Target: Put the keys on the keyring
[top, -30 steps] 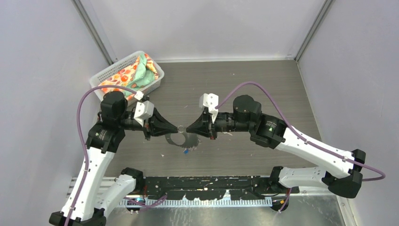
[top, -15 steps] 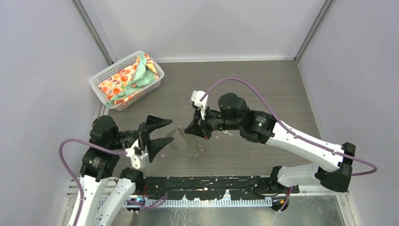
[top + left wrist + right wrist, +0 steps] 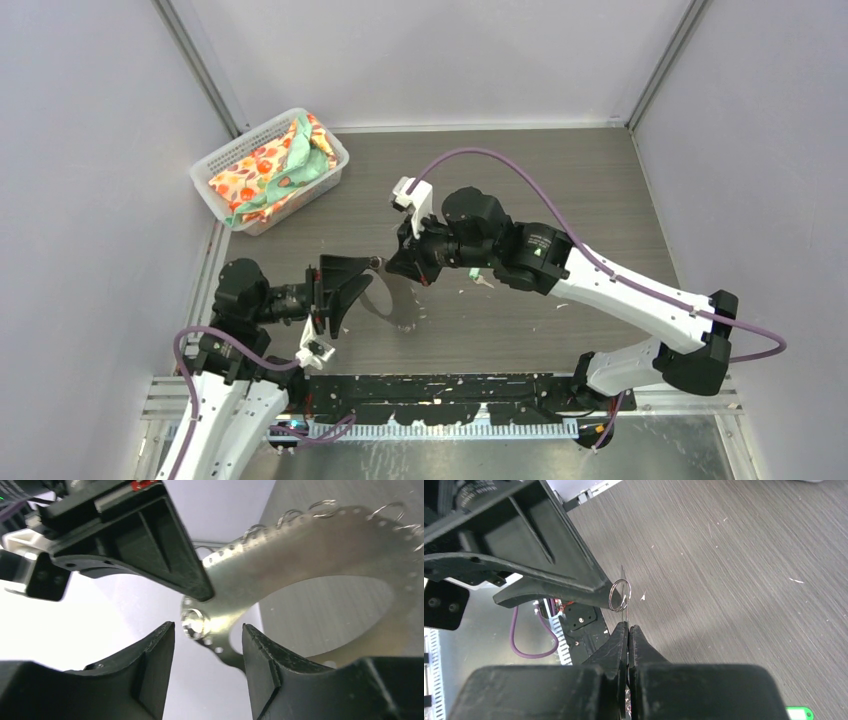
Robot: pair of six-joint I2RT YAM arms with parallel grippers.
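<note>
Silver sheet metal, thin and punched with holes along its rim, forms the keyring (image 3: 320, 545). It hangs above the desk (image 3: 734, 555) between the two arms, near the middle of the scene and slightly to the left. Small split rings (image 3: 322, 506) dangle from its outer edge.

The right pincer (image 3: 628, 627) is clamped fully closed on the band's thin edge and carries it upright. The left pincer (image 3: 207, 626) is roughly half open, with one finger on either side of the band's riveted end, and apparently holds nothing.

That single edge-on grip looks like the weak point. If the left pincer closes off-centre or pushes in from the left, it could lever the band round and out of the right pincer, dropping it onto the desk. The two pincers also sit very close together, so a small error could knock one finger against another.

Neither pincer holds a key. Only a green key tag (image 3: 799, 713) shows, lying on the desk at the edge of the right wrist view, and I cannot find the blue one. The split rings are tiny, so a key could easily slip while being threaded.
</note>
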